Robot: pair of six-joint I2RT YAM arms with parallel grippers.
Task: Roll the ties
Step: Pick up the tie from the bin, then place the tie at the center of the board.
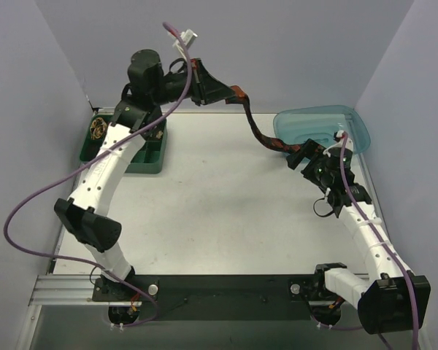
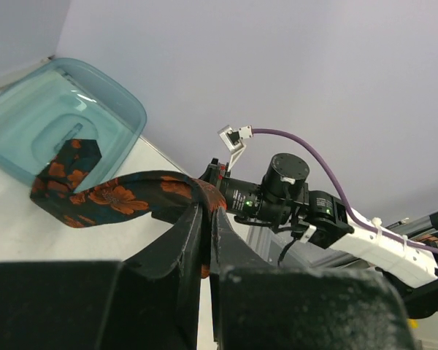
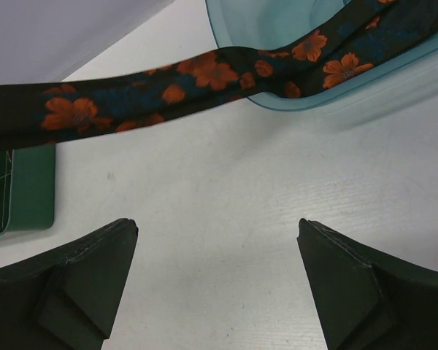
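Top view: the left arm reaches far back and up, its left gripper (image 1: 230,92) clamped on one end of the dark floral tie (image 1: 259,131). The tie sags in mid-air toward the teal tub (image 1: 358,127) at the table's (image 1: 219,219) far right, with its other end over the tub rim. The right arm is bent low beside the tub, right gripper (image 1: 301,157) close to the tie but apart from it. A rolled tie (image 1: 97,130) sits in the green tray (image 1: 150,157) at far left. Left wrist view: the fingers (image 2: 193,240) are pinched nearly closed on the fabric, and the pointed end (image 2: 77,157) drapes in the tub (image 2: 124,109). Right wrist view: the jaws are spread wide and empty above bare table, and the tie (image 3: 168,95) crosses ahead of them into the tub (image 3: 394,80). Judgement: the step in hand is drawing the tie clear of the tub, with rolling not yet begun. The next move likely calls for laying it flat on the table and having the right gripper take the free end.
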